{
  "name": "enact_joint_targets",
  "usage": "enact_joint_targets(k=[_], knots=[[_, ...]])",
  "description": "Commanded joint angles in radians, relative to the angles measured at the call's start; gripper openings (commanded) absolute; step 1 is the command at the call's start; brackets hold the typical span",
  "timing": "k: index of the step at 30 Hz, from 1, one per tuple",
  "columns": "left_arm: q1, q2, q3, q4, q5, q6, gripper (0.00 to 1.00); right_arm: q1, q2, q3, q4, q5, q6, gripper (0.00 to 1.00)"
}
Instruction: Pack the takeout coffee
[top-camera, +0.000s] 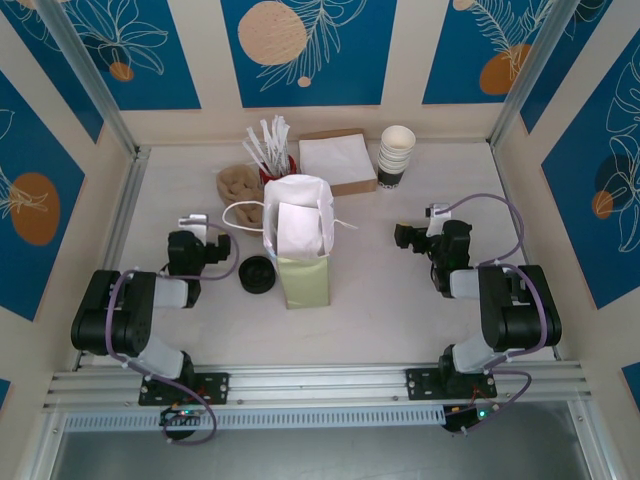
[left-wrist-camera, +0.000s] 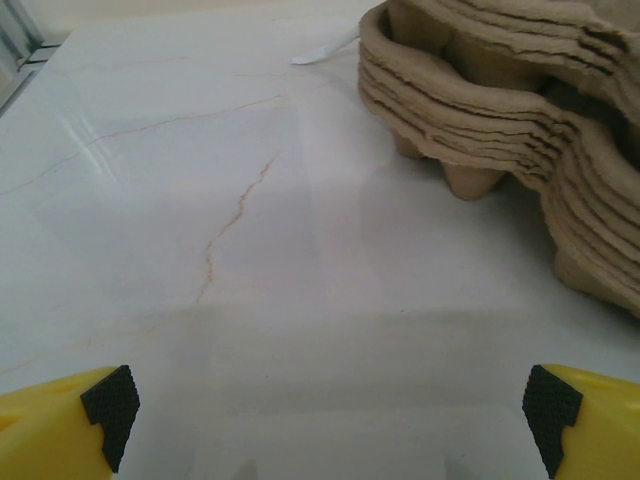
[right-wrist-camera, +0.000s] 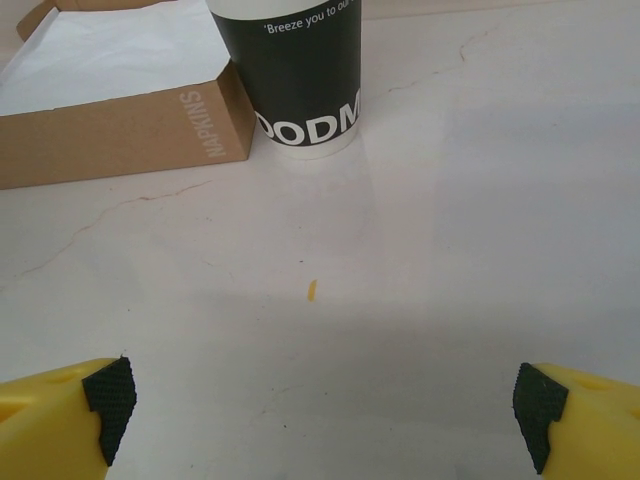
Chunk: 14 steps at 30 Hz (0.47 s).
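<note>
The paper bag (top-camera: 297, 240) stands upright in the middle of the table with its mouth open. The takeout coffee is hidden. A round black lid (top-camera: 257, 273) lies on the table just left of the bag, and no cup sides show under it. My left gripper (top-camera: 200, 232) (left-wrist-camera: 330, 420) hovers left of the bag, open, with only bare tabletop between its yellow fingers (left-wrist-camera: 60, 425). My right gripper (top-camera: 408, 237) (right-wrist-camera: 325, 410) is to the right of the bag, open too, and nothing sits between its fingers (right-wrist-camera: 60, 415).
A stack of brown pulp cup trays (top-camera: 238, 183) (left-wrist-camera: 520, 110) sits ahead of the left gripper. A napkin box (top-camera: 338, 160) (right-wrist-camera: 120, 100), stacked paper cups (top-camera: 396, 153) (right-wrist-camera: 300, 75) and a holder of wrapped straws (top-camera: 270, 150) line the back. Walls close in both sides.
</note>
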Motion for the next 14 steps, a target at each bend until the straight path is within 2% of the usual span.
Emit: enact_joint_targets(k=[1,14], knots=[[-0.007,-0.004,0.029,0.000,0.056,0.027,1.00,-0.007,0.001,0.006,0.035,-0.022,-0.004,0.99],[-0.004,-0.004,0.032,-0.004,0.062,0.026,1.00,-0.006,0.001,0.006,0.035,-0.022,-0.005,0.99]])
